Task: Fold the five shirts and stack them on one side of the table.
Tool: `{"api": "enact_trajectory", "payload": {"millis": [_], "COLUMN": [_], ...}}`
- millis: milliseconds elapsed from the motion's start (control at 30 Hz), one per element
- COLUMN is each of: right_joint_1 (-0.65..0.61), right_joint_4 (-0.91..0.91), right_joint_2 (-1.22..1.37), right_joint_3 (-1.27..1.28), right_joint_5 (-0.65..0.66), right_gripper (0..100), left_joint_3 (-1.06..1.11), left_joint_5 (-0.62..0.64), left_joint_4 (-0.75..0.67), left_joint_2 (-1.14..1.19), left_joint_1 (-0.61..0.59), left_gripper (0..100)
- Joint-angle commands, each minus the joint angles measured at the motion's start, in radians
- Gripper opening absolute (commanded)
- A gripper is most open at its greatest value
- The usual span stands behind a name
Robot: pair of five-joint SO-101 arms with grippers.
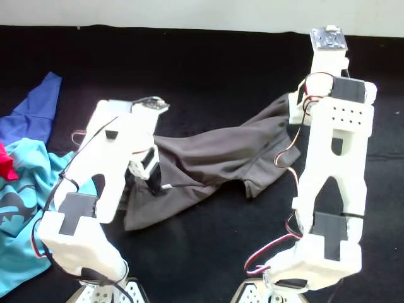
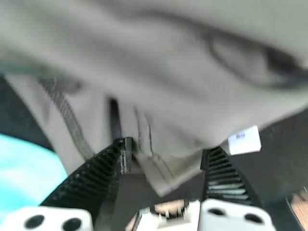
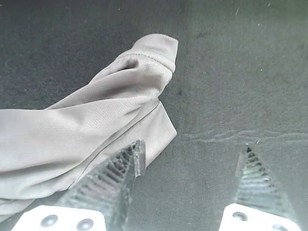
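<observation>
The grey shirt (image 1: 214,154) is lying crumpled on the black table (image 1: 189,57). The left gripper (image 2: 167,149) is hovering at one end of it, spread apart with loose fabric between the fingers (nothing pinched). The right gripper (image 3: 193,147) is hanging wide apart just beside the shirt's far sleeve. A teal shirt (image 1: 25,196) and a blue shirt (image 1: 31,113) are lying heaped beyond the left gripper's end of it.

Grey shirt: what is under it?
The black table shows along the grey shirt's edges, and its sleeve lies flat on that. Whatever is under its middle is covered. The left arm hides whether its end overlaps the teal shirt.
</observation>
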Motion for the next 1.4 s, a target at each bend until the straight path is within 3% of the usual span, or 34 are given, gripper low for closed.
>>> {"api": "enact_trajectory", "payload": {"millis": [0, 67, 167, 200, 467, 700, 933, 1033, 1367], "right_joint_1": [0.005, 0.005, 0.005, 0.005, 0.005, 0.004, 0.005, 0.005, 0.005], "right_joint_4": [0.025, 0.039, 0.041, 0.041, 0.041, 0.038, 0.039, 0.039, 0.039], "right_joint_2": [-0.073, -0.082, -0.085, -0.084, -0.082, -0.082, -0.082, -0.082, -0.082], "right_joint_3": [-0.042, -0.042, -0.041, -0.041, -0.039, -0.039, -0.039, -0.039, -0.039], "right_joint_5": [0.003, 0.003, 0.003, 0.003, 0.003, 0.003, 0.003, 0.003, 0.003], "right_gripper": [29.6, 29.6, 29.6, 29.6, 29.6, 29.6, 29.6, 29.6, 29.6], "left_joint_3": [0.047, 0.054, 0.050, 0.041, -0.162, -0.309, -0.225, -0.156, -0.054], "left_joint_5": [-0.005, -0.002, 0.003, 0.006, 0.029, 0.026, 0.023, -0.020, -0.173], "left_joint_4": [-0.091, -0.104, -0.104, -0.104, 0.120, 0.334, 0.269, 0.199, 0.187], "left_joint_2": [-0.008, -0.008, -0.019, -0.021, -0.019, -0.019, -0.007, -0.008, -0.018], "left_joint_1": [0.008, 0.007, 0.016, 0.016, 0.016, 0.059, 0.070, 0.022, -0.153], "left_gripper": [23, 18, 1, 1, 3, 24, 23, 23, 23]}}
